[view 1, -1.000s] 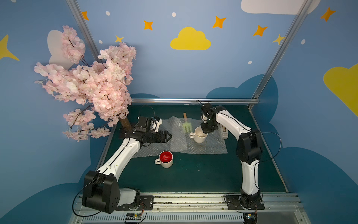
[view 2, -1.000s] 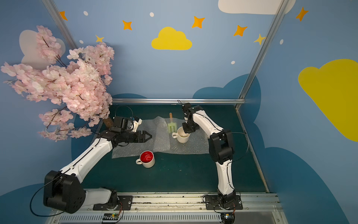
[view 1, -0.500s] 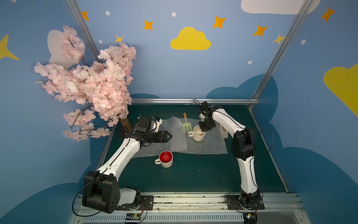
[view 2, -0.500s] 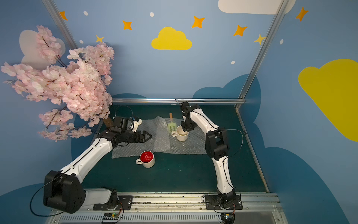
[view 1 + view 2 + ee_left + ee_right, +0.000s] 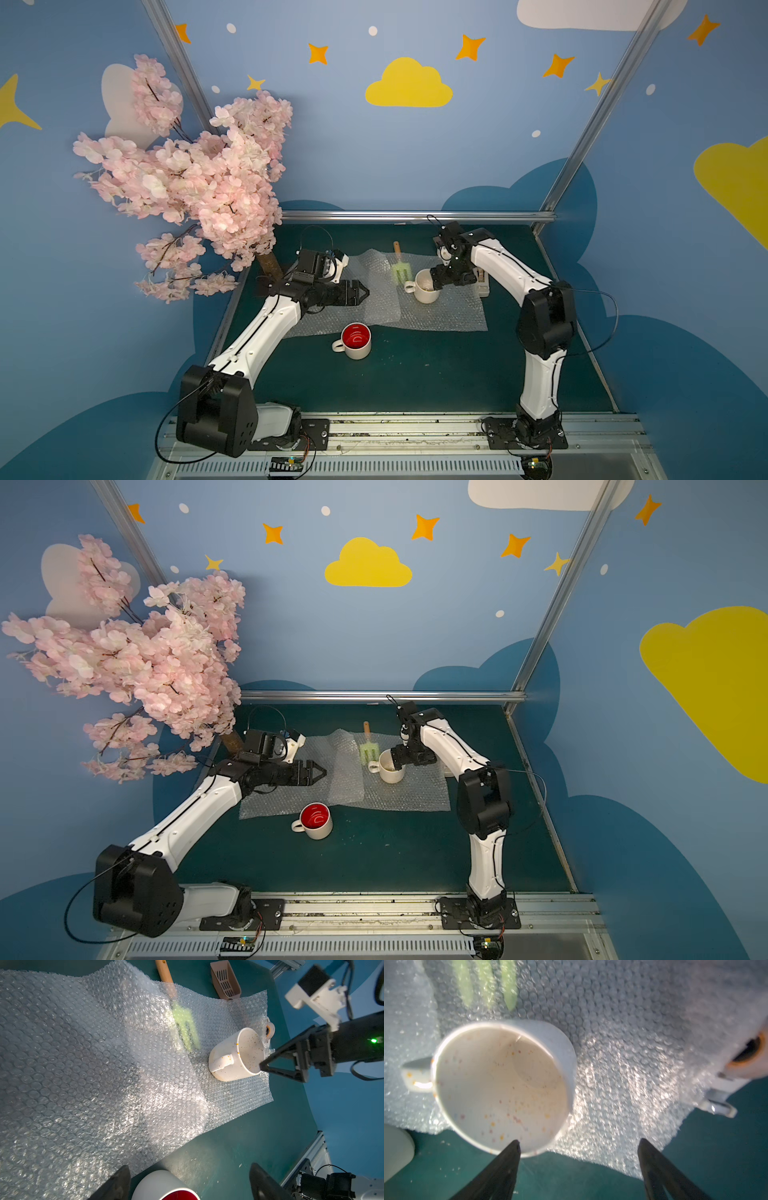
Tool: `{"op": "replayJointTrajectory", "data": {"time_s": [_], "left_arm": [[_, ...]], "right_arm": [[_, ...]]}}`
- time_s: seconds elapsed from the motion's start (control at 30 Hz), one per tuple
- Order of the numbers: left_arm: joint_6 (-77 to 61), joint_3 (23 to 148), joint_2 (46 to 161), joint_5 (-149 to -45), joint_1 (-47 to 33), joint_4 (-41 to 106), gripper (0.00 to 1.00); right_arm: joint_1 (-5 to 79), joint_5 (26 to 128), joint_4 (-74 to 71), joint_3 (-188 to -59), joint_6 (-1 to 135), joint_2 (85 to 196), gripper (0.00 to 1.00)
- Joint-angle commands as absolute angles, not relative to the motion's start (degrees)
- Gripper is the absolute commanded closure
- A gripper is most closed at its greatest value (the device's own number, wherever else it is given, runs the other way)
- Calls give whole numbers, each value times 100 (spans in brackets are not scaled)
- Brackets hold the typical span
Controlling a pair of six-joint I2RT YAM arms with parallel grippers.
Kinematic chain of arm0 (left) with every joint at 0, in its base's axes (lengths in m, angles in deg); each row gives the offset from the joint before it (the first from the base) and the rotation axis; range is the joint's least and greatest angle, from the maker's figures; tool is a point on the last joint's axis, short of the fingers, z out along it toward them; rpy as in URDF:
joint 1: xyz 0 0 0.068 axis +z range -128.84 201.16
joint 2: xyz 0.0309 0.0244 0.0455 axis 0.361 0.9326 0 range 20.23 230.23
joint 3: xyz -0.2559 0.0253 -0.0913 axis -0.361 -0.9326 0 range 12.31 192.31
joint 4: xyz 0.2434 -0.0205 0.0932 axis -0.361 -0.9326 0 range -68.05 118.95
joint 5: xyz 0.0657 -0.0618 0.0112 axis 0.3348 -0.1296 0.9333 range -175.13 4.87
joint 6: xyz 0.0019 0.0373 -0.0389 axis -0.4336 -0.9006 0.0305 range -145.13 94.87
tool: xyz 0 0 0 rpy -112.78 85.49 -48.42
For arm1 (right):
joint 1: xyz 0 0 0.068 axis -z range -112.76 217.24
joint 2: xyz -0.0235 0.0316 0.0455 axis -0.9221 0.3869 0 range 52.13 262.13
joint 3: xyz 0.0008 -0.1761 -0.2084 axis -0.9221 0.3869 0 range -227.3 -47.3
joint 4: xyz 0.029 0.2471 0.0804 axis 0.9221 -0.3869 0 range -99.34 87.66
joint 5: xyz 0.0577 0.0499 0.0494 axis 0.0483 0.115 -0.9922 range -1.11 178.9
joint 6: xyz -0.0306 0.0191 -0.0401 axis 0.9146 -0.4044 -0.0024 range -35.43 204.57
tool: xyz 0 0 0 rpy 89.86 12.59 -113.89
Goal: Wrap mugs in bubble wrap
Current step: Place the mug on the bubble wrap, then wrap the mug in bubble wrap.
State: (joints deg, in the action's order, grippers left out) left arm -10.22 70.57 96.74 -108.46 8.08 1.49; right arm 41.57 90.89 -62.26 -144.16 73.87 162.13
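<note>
A cream mug (image 5: 426, 286) (image 5: 392, 766) (image 5: 236, 1057) (image 5: 502, 1088), speckled inside, stands upright on the right bubble wrap sheet (image 5: 453, 311) (image 5: 415, 791). My right gripper (image 5: 436, 282) (image 5: 579, 1142) hovers at its rim, open, with one fingertip (image 5: 515, 1147) over the rim and nothing gripped. The red-inside mug (image 5: 356, 340) (image 5: 316, 820) (image 5: 166, 1186) sits on the green mat just in front of the left bubble wrap sheet (image 5: 328, 320) (image 5: 83, 1064). My left gripper (image 5: 365, 291) (image 5: 323, 771) (image 5: 189, 1167) is held open above that sheet, empty.
A green fork tool (image 5: 400, 270) (image 5: 185, 1028) with a wooden handle lies partly under the wrap. A brown scoop (image 5: 225, 980) lies behind it. A white gadget (image 5: 745, 1053) sits under the wrap's right edge. A pink blossom tree (image 5: 195, 187) overhangs the back left.
My right gripper has gone from shut at the cream mug's rim to open, leaving the mug standing on the wrap. The left arm has not moved.
</note>
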Motion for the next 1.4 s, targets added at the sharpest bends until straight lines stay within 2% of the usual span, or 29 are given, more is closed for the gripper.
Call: {"op": "replayJointTrajectory", "data": {"time_s": [0.0,0.13,0.23,0.37,0.77,1.1,1.37], "left_arm": [[-1003,7019,9725,-10877,770,78,11],[-1020,7015,9714,-10846,712,60,11],[-1044,7014,9735,-10817,671,54,11],[-1063,7019,9748,-10763,646,24,11],[-1098,7015,9736,-10684,614,12,11],[-1120,7012,9717,-10596,619,-10,11],[-1119,7006,9705,-10579,606,-3,11]], "right_arm": [[4445,8943,-6017,-13545,7026,15390,12],[4886,8816,-5656,-12395,6822,14862,14],[5263,8275,-5060,-11644,6733,14602,17],[5621,8043,-4517,-11081,6569,14464,17],[6331,7146,-3234,-10164,6185,14952,22],[6372,6596,-2901,-9863,6170,14931,31],[6328,6256,-2922,-9829,6082,14980,46]]}}
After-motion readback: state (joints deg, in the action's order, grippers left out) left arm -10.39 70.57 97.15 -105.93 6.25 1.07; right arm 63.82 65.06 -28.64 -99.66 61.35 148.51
